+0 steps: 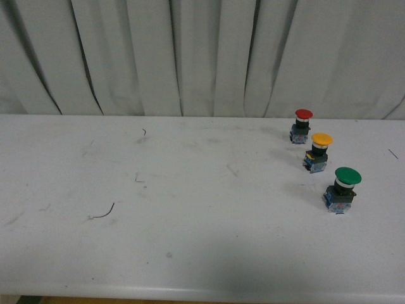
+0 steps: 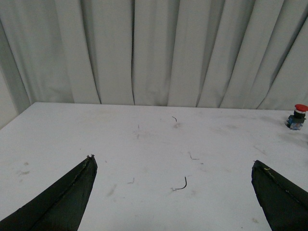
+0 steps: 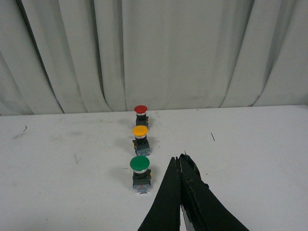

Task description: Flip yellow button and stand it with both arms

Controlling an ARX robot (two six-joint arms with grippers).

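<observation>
The yellow button [image 1: 318,152] stands upright, cap up, on the white table at the right, between a red one and a green one. It also shows in the right wrist view [image 3: 140,139]. My right gripper [image 3: 181,158] is shut and empty, held high and short of the green and yellow buttons. My left gripper [image 2: 173,163] is open and empty over the table's left part, far from the yellow button. No arm shows in the front view.
A red-capped button [image 1: 302,125] stands behind the yellow one and a larger green-capped button [image 1: 342,189] in front of it. The red one shows in the left wrist view [image 2: 297,116]. A small curved wire scrap [image 1: 103,213] lies on the table [image 1: 190,240]. A grey curtain hangs behind.
</observation>
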